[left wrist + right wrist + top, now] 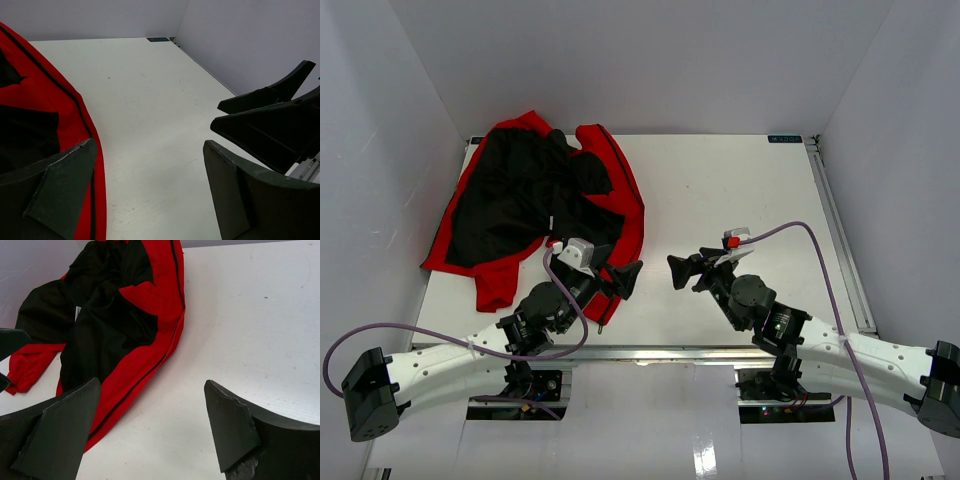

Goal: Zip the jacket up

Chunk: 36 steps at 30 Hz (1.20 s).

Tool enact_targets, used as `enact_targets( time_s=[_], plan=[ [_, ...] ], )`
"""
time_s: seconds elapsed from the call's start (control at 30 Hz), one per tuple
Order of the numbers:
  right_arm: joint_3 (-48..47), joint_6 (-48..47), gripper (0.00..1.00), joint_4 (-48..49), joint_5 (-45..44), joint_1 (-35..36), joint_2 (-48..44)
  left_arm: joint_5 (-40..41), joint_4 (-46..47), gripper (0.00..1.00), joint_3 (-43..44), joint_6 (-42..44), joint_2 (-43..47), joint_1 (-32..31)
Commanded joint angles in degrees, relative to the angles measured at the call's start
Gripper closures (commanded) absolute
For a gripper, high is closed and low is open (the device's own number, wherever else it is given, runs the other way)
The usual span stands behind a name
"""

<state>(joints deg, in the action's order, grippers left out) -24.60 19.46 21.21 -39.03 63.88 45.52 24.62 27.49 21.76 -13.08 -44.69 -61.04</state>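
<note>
The jacket (535,205) lies open and crumpled at the table's back left, its black lining facing up inside a bright red border. A dark zipper line (134,385) runs along its red front edge. My left gripper (623,280) hovers open at the jacket's near right hem, with the red edge (55,105) beside its left finger. Only bare table shows between the jaws of the left gripper (150,170). My right gripper (682,272) is open too, pointing left toward the jacket over bare table. In the right wrist view, the right gripper (150,410) holds nothing.
The white table (730,190) is boxed in by pale walls at the back and both sides. A metal rail (840,240) runs along its right edge. The two grippers face each other closely, and the right gripper's fingers (270,125) show in the left wrist view.
</note>
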Motion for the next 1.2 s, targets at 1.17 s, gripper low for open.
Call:
enact_targets(
  time_s=[1.17],
  plan=[
    [-19.2, 13.0, 0.03, 1.1, 22.6, -11.7, 35.6, 18.4, -4.2, 0.03, -4.5, -4.8, 15.1, -0.3]
  ],
)
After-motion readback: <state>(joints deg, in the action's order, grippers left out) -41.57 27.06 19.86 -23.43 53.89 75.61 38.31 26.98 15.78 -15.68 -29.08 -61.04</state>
